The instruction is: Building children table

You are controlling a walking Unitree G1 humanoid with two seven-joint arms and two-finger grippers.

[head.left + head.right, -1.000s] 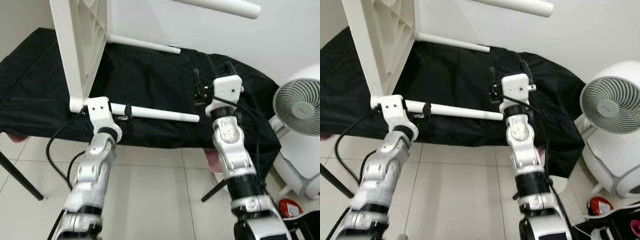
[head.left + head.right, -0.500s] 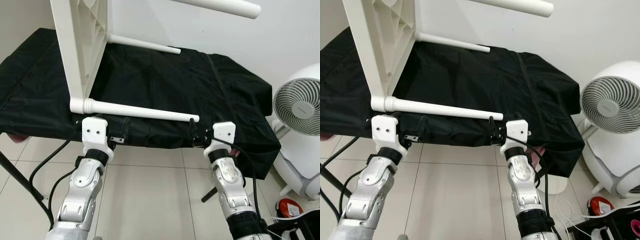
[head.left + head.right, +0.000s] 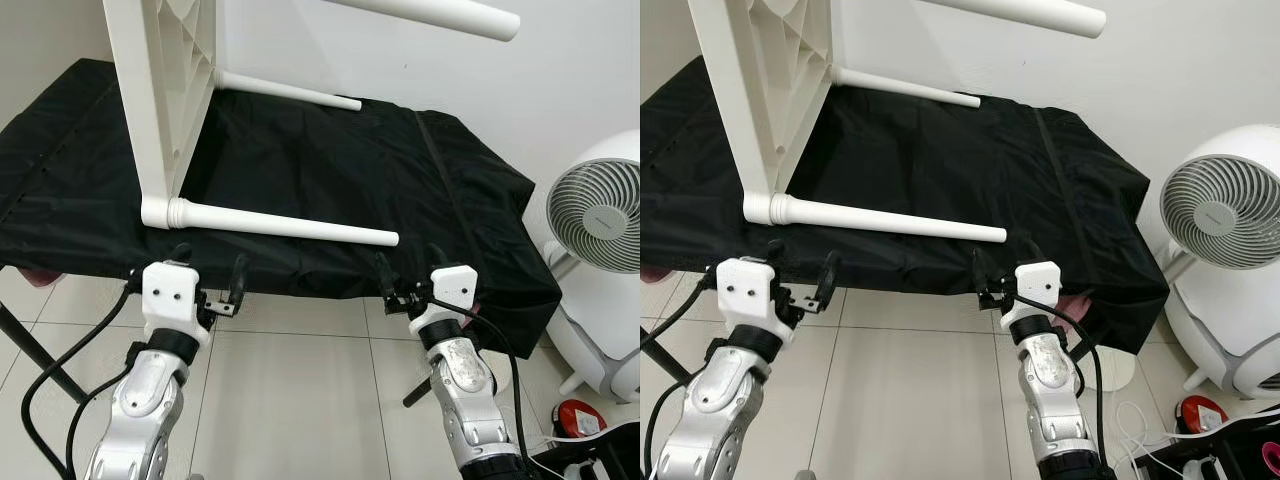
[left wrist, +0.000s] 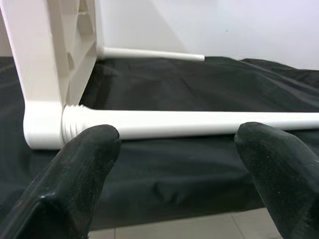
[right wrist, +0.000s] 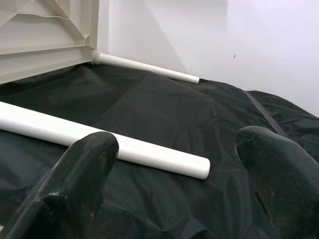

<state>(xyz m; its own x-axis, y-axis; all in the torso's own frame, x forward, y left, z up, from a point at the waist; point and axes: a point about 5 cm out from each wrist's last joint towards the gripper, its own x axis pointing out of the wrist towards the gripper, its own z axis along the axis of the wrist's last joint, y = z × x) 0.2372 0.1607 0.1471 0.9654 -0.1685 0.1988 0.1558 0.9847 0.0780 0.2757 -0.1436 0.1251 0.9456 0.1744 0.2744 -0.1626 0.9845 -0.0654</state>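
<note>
White plastic children's table [image 3: 160, 90] stood tipped on its edge on the black cloth-covered tabletop [image 3: 330, 170], its white round legs sticking out sideways, the nearest leg [image 3: 285, 223] screwed in at the corner. Left gripper [image 3: 208, 290] and right gripper [image 3: 405, 290] hovered just above the level of the tabletop's front edge, jaws spread, holding nothing. Unsupported on edge, the table could topple if nudged.

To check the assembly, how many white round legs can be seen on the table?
3. The nearest white round leg is screwed into the white ribbed tabletop's lower corner, one farther leg lies behind over the black cloth, one upper leg is at top. A fourth may be hidden.
</note>
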